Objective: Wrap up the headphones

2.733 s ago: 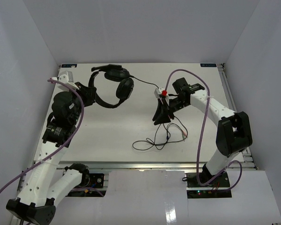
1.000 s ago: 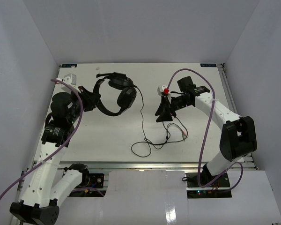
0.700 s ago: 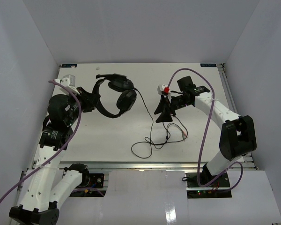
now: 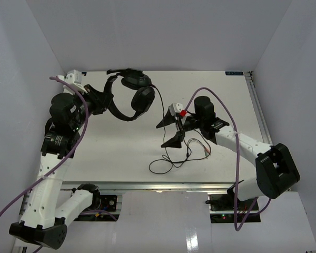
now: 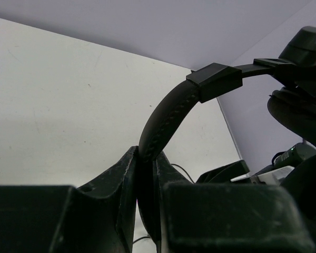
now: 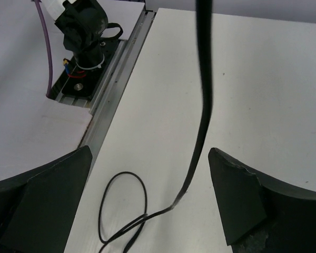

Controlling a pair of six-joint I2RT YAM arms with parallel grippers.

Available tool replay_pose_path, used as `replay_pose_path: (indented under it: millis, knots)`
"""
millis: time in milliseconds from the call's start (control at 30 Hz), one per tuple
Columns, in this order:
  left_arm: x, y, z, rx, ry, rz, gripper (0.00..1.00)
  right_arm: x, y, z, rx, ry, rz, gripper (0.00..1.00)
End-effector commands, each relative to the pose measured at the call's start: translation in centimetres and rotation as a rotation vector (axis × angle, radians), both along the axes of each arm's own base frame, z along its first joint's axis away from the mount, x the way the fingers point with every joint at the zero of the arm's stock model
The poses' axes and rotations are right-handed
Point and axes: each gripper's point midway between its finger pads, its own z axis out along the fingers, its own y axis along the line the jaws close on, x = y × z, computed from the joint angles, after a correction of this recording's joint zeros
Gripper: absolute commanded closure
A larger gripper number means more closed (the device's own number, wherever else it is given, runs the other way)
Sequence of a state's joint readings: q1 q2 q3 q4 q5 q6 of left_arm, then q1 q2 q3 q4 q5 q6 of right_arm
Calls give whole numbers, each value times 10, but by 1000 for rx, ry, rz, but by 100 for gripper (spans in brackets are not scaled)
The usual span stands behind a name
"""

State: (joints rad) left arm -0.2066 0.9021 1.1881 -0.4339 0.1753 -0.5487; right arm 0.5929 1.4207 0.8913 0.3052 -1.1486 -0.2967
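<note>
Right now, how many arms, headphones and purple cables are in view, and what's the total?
Arms: 2
Headphones: 1
Purple cables: 2
Total: 5

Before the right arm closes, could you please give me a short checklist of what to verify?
1. Left fingers clamped on the headband: ok.
2. Right fingers open: ok.
3. Cord running between the right fingers: ok, touching neither.
4. Loose loops on the table free of knots: cannot tell, strands cross.
5. Earcups lifted off the table: ok.
</note>
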Motion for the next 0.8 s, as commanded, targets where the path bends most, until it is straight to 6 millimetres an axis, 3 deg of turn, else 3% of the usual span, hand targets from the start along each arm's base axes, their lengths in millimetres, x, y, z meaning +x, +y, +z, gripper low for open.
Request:
replay_pose_path:
  millis: [0,300,367,533,767]
  knots:
    - [4,1,46,-119,-78,32,100,-16,4,12,96,0,49,5]
    - [24,0,73,-226,-116,65,100,-54,4,12,103,27,153,41]
    - [30,3,76,-218,-119,87,100,-57,4,12,98,29,157,42]
    - [41,19,109,-211,-186,151,100,-58,-1,-6,31,44,139,49]
    - [73,30,121,-254,-208,185,100,-60,-2,-6,16,53,127,62]
